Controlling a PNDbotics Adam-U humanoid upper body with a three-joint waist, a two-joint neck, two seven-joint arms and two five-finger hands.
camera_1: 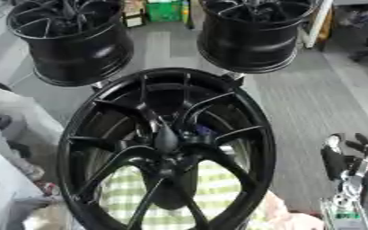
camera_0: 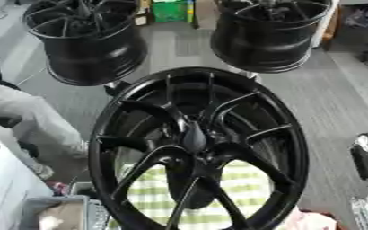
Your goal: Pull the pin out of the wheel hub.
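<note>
A big black wheel hub [camera_0: 108, 134] lies face up and fills the middle of both views, its thin spokes meeting at the centre. A dark grey, teardrop-shaped pin [camera_0: 193, 134] sits in that centre, pointing up toward me. My right hand [camera_1: 340, 158] is low at the right edge, well apart from the hub. Its fingers are relaxed and upward, and it holds nothing. My left hand shows in neither view.
Two more black wheels [camera_0: 85, 40] [camera_0: 269, 33] stand behind the hub. A green-and-white checked cloth [camera_0: 246, 179] shows through the spokes. A white box [camera_0: 2, 184] and a grey bin [camera_0: 58, 211] are at lower left, and something pale grey [camera_0: 30, 117] lies at the left.
</note>
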